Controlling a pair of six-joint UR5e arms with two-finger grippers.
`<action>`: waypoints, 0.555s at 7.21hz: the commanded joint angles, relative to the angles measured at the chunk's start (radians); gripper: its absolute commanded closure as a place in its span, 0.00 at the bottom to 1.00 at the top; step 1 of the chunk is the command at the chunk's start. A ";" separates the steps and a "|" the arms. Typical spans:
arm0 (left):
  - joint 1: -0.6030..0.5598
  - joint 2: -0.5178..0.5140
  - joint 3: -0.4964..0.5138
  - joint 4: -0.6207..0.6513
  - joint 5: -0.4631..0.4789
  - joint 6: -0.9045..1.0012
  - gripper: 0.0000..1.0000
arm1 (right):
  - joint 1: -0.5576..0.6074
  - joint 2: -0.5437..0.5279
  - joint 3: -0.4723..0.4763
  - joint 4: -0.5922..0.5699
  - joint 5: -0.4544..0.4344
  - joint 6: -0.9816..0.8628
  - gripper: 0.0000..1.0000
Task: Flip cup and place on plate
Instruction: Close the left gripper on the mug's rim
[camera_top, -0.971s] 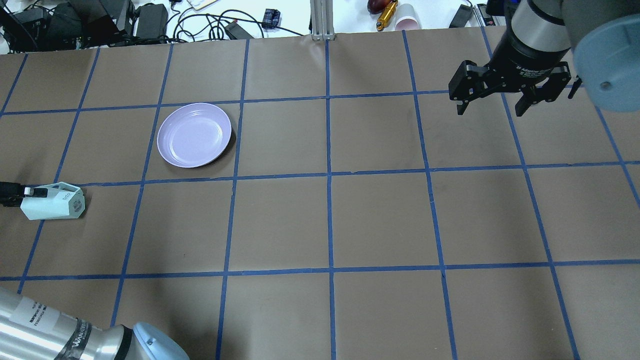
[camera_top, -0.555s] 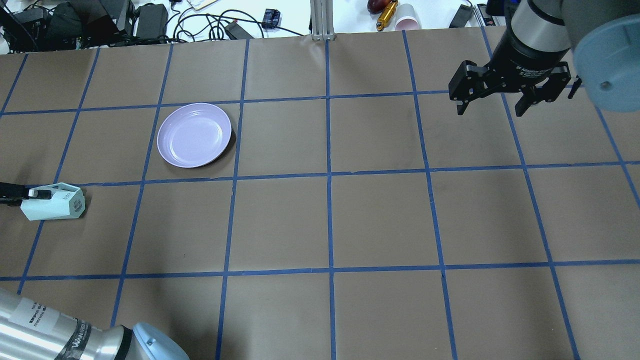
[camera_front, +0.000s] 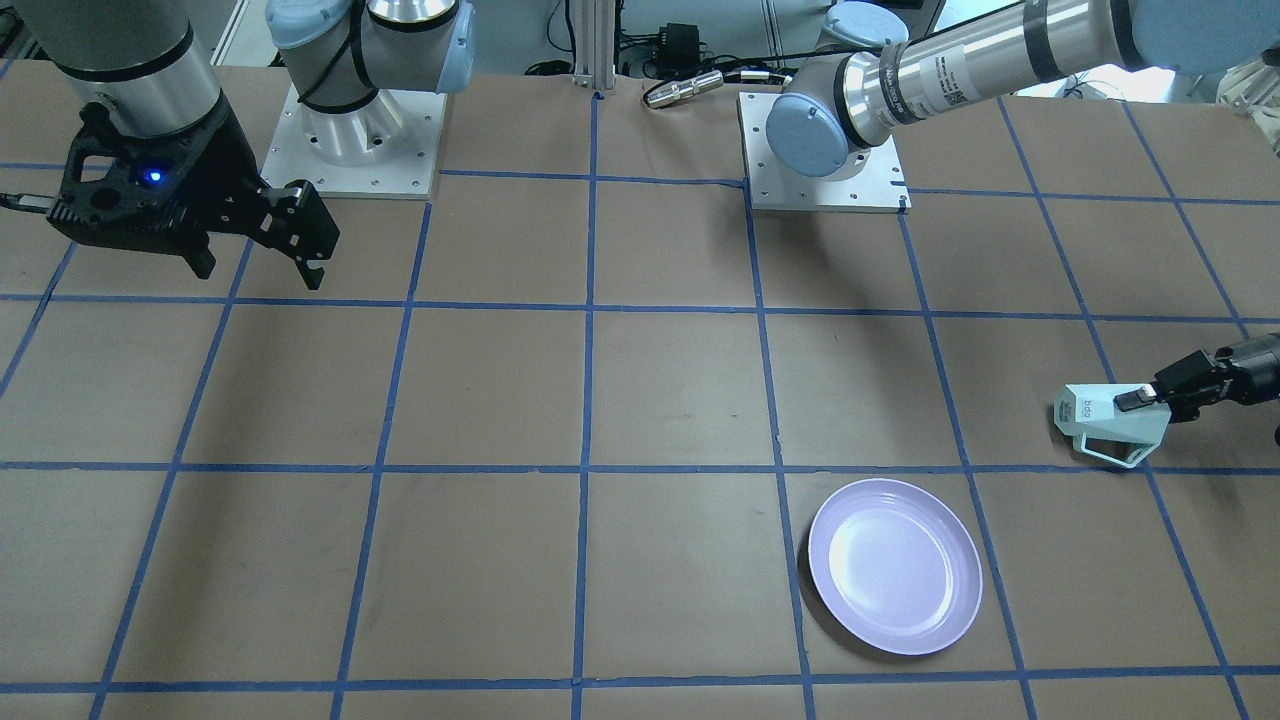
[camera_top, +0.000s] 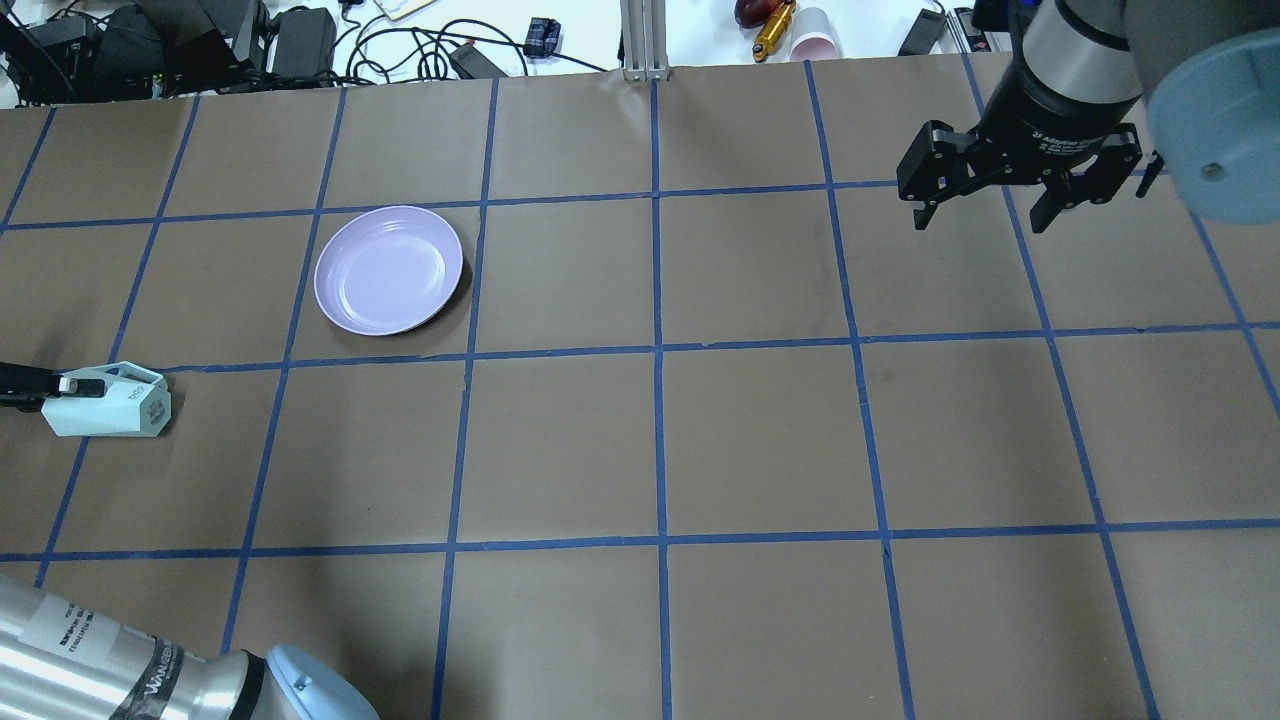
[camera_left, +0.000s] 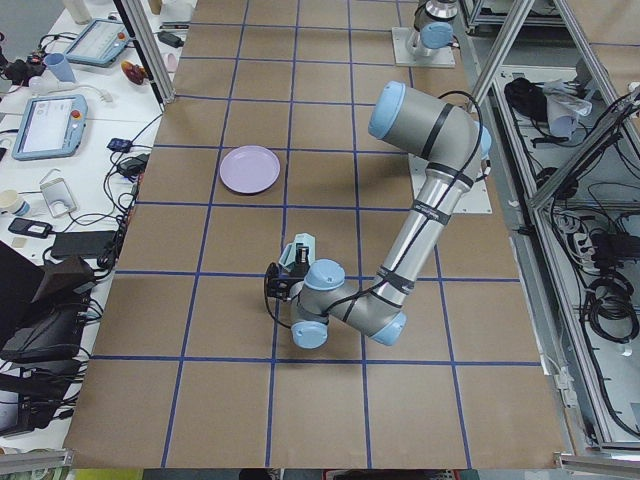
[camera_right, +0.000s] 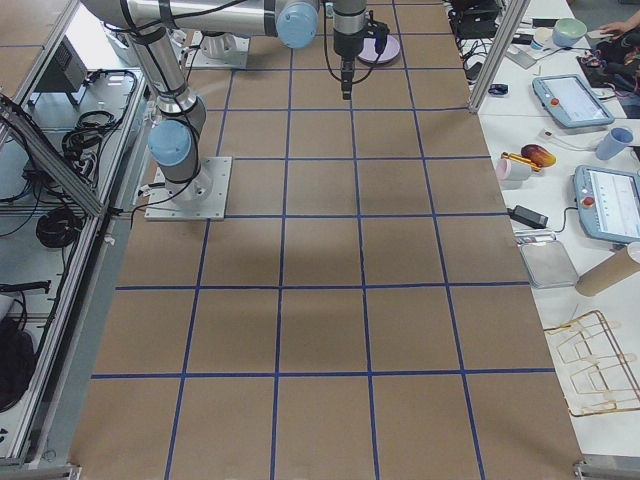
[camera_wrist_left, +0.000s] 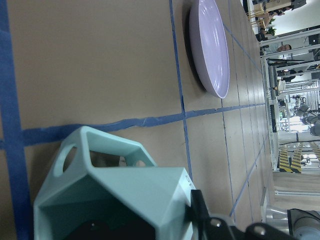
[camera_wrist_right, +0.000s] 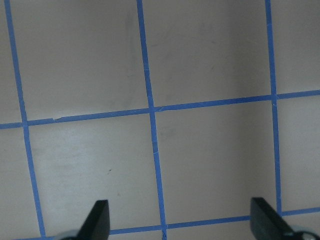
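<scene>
My left hand (camera_front: 1140, 400) is still closing on the mint-green cup (camera_top: 110, 408), one finger along the outside of the wall and the other inside the mouth. The cup lies on its side at the left edge of the tabletop (camera_top: 760, 440). Its mouth is turned to my hand, its labelled base points toward the middle, and its angular handle is on the side facing the lavender plate (camera_top: 388, 270). I cannot tell whether it rests on the paper or is just clear of it. The plate sits flat in the next taped square beyond, apart from the cup, with a blue tape line (camera_top: 560, 352) between them.

Against a second ago, my outer fingertip reaches a little further along the cup's wall. The cup itself has shifted only a touch toward the plate's side, and the plate has not moved. My right hand (camera_top: 980, 220) hangs released over the far right of the tabletop, fingers spread wide, almost exactly where it was
</scene>
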 joint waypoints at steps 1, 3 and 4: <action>-0.006 0.007 0.000 -0.008 -0.010 -0.003 1.00 | 0.000 0.001 0.000 0.000 -0.001 0.000 0.00; -0.006 0.008 0.000 -0.017 -0.015 -0.004 1.00 | 0.000 0.001 0.000 0.000 -0.001 0.000 0.00; -0.006 0.011 -0.001 -0.018 -0.025 -0.004 1.00 | 0.000 0.000 0.000 0.000 -0.001 0.000 0.00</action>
